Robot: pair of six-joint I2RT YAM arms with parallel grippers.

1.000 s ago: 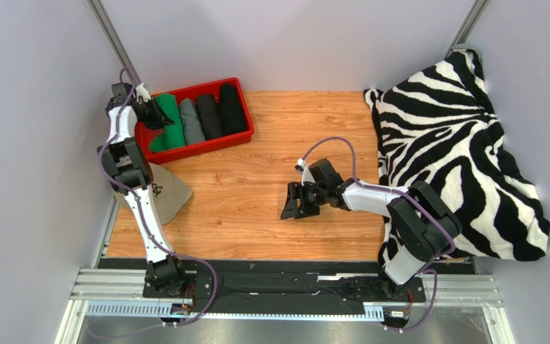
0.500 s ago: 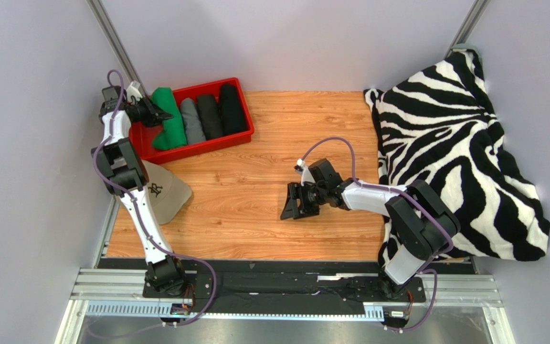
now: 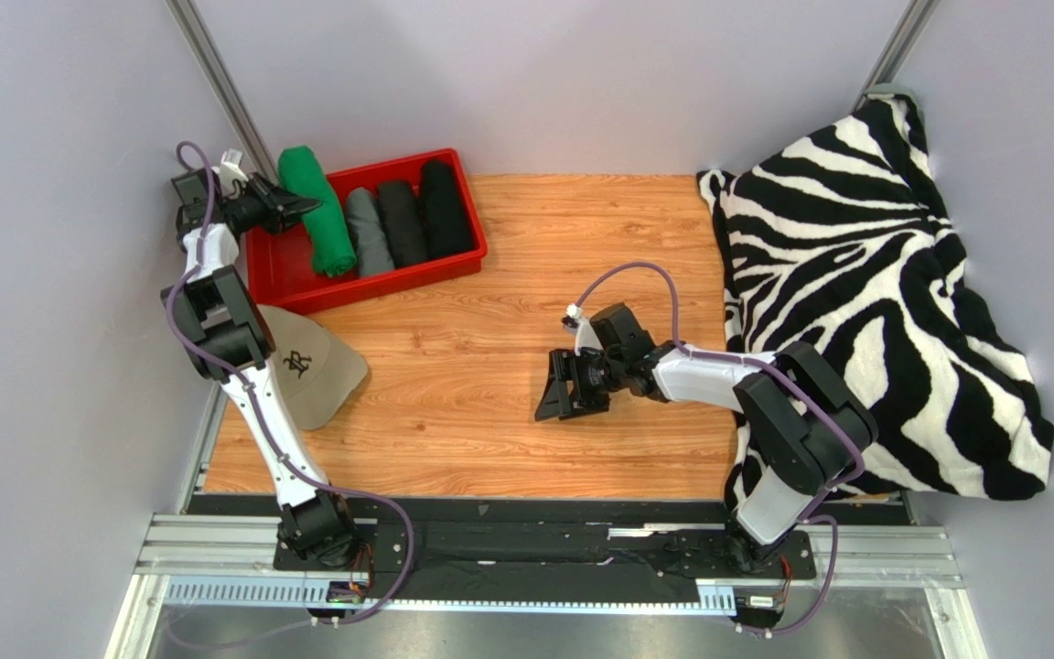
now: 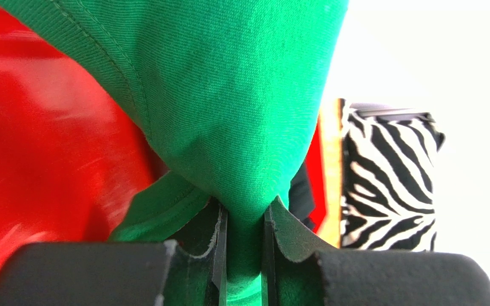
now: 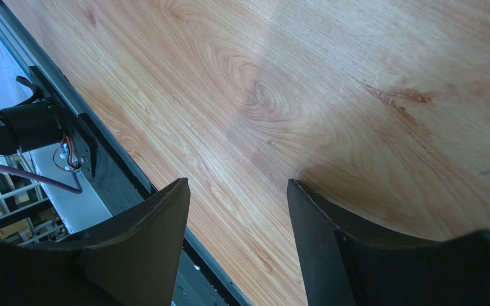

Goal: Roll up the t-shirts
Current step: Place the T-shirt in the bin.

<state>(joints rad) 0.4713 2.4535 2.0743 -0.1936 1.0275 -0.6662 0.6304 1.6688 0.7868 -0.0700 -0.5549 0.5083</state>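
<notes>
Step in hand: by my reading, the green t-shirt (image 3: 322, 220) is being taken up out of the red bin (image 3: 276, 279) so that it can be laid out and rolled; the other three shirts look done.
Left tool (image 4: 244, 220): clenched on a fold of the green t-shirt, the cloth pinched tight between the two fingers and bulging out beyond them.
Green t-shirt, place: at the left end of the bin, bunched in a long bundle; its far end is raised over the bin's back rim, its near end hangs down beside the grey t-shirt (image 3: 370, 234).
Other t-shirts: the grey one and two black t-shirts (image 3: 423, 214) lie rolled, side by side, in the bin.
Right tool (image 3: 556, 391): released, fingers spread wide with nothing between them, low over the bare wooden worktop (image 3: 464, 275) near its middle, well apart from the bin.
Also there: a beige cap (image 3: 306, 364) on the worktop just in front of the bin; a zebra-striped blanket (image 3: 863, 247) heaped at the right.
Next move calls for: carrying the shirt clear of the bin wall without dragging the grey roll along, then bringing it to the open worktop, where the right tool can take a second edge and spread it flat.
Risk: held at one point only, the cloth may unfurl or catch on the rim.
</notes>
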